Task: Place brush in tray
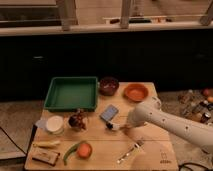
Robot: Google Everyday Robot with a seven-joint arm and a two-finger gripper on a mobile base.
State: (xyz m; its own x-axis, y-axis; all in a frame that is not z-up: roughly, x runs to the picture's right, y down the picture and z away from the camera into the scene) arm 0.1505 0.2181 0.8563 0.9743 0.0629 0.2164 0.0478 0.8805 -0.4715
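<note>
The brush [113, 126] is a small whitish piece with a dark end, lying on the wooden table in front of the blue pad. My gripper [121, 125] is at the end of the white arm [165, 124], which reaches in from the right. It is low over the table, right at the brush's right end. The green tray [70, 93] stands at the back left of the table, well apart from the gripper, with nothing visible in it.
A dark red bowl [108, 85] and an orange bowl [136, 92] stand right of the tray. A blue pad [109, 112], a dark object [77, 120], a white cup [54, 124], an orange fruit [84, 150], a green pepper [70, 152] and a silver fork [131, 151] lie around.
</note>
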